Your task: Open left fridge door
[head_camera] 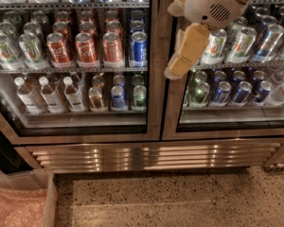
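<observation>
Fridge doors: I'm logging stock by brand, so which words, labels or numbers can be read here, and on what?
No text reads clearly anywhere.
Red cans behind the left door: logos blurred.
Blue can: blurred.
Bottles: labels too small.
Cans behind the right door: blurred.
Gripper, in front of the steel frames where the doors meet: no markings.
</observation>
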`<act>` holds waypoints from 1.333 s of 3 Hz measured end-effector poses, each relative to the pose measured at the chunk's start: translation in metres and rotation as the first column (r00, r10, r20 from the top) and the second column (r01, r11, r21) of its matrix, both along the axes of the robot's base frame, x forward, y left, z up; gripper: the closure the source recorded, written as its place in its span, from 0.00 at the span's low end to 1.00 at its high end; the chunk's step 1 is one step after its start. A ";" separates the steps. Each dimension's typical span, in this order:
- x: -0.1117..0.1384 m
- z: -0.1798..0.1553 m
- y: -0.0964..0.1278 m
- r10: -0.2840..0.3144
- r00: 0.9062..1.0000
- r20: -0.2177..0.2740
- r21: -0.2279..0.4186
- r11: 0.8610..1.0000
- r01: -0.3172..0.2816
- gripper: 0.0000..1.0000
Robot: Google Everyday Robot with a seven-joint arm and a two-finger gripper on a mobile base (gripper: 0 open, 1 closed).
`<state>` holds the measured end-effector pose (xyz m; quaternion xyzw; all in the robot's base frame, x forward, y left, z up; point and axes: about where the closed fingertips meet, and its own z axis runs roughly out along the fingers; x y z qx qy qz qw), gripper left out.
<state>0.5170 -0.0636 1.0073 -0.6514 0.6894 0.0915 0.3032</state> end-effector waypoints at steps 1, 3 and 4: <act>0.015 0.004 -0.001 -0.010 1.000 0.018 -0.013 1.000 0.011 0.00; 0.029 0.017 0.000 -0.016 0.998 0.065 -0.037 0.999 0.019 0.00; 0.029 0.015 -0.021 -0.086 0.995 0.057 -0.077 0.993 0.090 0.00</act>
